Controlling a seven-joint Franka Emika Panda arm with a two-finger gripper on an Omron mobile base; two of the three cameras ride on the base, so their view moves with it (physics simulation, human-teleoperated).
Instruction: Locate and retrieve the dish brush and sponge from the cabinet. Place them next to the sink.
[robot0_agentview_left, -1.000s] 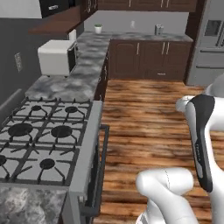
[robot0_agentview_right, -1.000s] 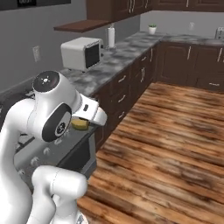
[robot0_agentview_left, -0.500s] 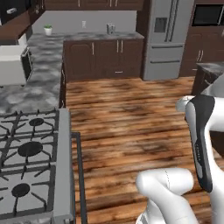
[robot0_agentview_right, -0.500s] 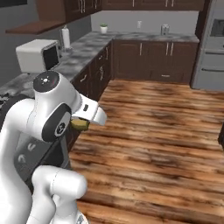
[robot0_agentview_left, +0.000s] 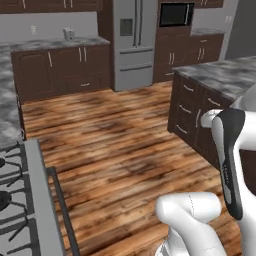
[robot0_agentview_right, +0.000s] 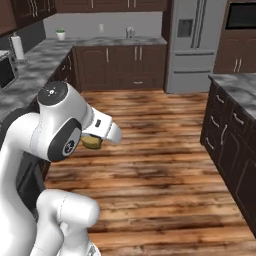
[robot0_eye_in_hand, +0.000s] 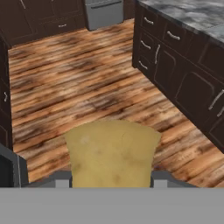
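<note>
Left base view: the whole picture has swung since a second ago, so the base has turned, not the things. The stove with black grates (robot0_agentview_left: 15, 200) now sits at the lower left, and a stainless steel fridge (robot0_agentview_left: 132, 42) faces the camera.

Right base view: the small yellow-olive rectangular sponge (robot0_agentview_right: 91, 142) sits held in the gripper at the end of the white arm, as before.

Hand view: the end effector (robot0_eye_in_hand: 111, 180) is clamped on the sponge (robot0_eye_in_hand: 111, 153), above the wooden plank floor (robot0_eye_in_hand: 65, 87). I judge this a carry toward the sink.
</note>
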